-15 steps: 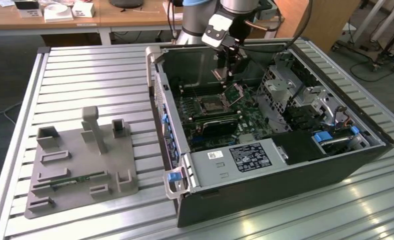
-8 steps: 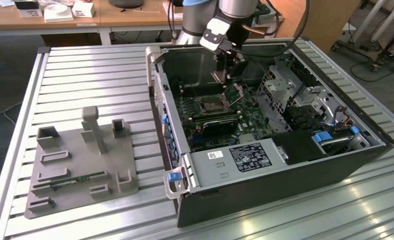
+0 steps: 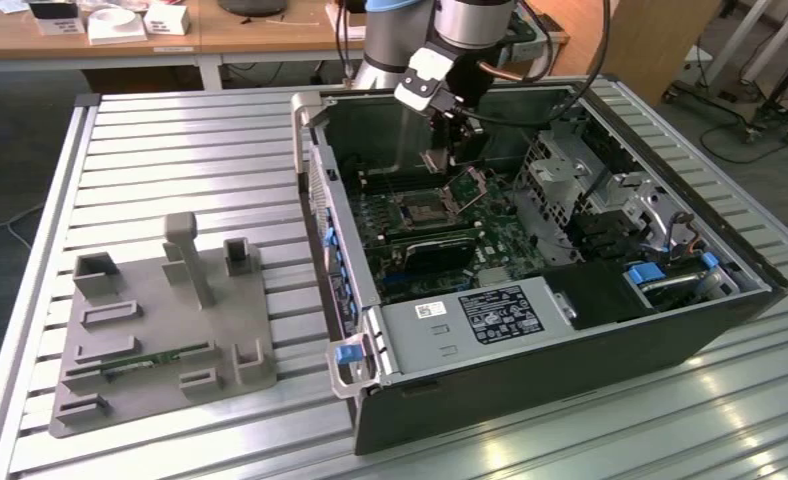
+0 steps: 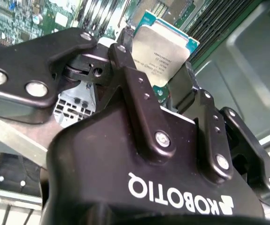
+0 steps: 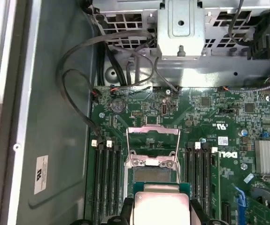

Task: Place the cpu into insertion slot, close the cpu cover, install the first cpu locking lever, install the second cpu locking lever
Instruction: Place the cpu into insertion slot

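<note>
Upper centre of the exterior view: the gripper point(image 3: 437, 165) hangs inside the open computer case point(image 3: 568, 370), fingers point(image 4: 135, 84) clamped on the cpu point(image 4: 160, 44), near the insertion slot point(image 3: 418, 213). The cpu cover point(image 5: 152, 140) stands raised.

The arm point(image 3: 481, 20) is a smooth silvery-grey tube with a darker grey joint housing next to it. A thin black cable point(image 3: 604, 40) runs down its side on the exterior view's right. A pale grey, boxy mount point(image 3: 421, 80) is bolted on at the wrist. In the second wrist view the gripper point(image 4: 156, 65) has a glossy black, rounded body with white lettering point(image 4: 181, 199). Flat black linkage bars point(image 4: 27, 70) branch from the body, fastened with round silver screws point(image 4: 162, 138). The fingers point(image 4: 135, 84) are narrow, matte black and dotted with small holes.
</note>
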Robot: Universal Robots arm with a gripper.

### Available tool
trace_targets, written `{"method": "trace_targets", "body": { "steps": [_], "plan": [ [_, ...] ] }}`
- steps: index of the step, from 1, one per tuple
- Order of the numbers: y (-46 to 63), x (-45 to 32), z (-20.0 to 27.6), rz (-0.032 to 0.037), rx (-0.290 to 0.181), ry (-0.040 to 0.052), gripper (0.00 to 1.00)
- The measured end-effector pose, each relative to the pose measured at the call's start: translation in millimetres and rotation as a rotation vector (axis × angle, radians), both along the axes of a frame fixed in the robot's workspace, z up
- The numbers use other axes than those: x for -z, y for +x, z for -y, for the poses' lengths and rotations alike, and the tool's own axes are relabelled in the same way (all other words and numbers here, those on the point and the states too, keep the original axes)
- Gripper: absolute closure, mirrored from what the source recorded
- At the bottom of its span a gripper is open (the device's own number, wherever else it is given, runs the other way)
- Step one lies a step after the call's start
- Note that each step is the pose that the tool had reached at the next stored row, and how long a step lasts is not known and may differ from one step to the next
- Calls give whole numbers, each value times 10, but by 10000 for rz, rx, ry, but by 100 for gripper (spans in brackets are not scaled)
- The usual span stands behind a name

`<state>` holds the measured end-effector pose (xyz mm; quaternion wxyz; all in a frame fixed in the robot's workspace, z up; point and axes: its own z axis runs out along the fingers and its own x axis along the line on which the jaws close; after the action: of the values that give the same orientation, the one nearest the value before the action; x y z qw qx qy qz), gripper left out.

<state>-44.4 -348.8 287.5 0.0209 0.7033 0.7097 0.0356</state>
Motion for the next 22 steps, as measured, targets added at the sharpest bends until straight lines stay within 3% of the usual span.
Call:
{"method": "trace_targets", "body": {
  "steps": [5, 22],
  "plan": [
    [-5, 69, -2, -43, 22, 3, 46],
    [-17, 113, -19, -44, 25, 10, 46]
  ]
}}
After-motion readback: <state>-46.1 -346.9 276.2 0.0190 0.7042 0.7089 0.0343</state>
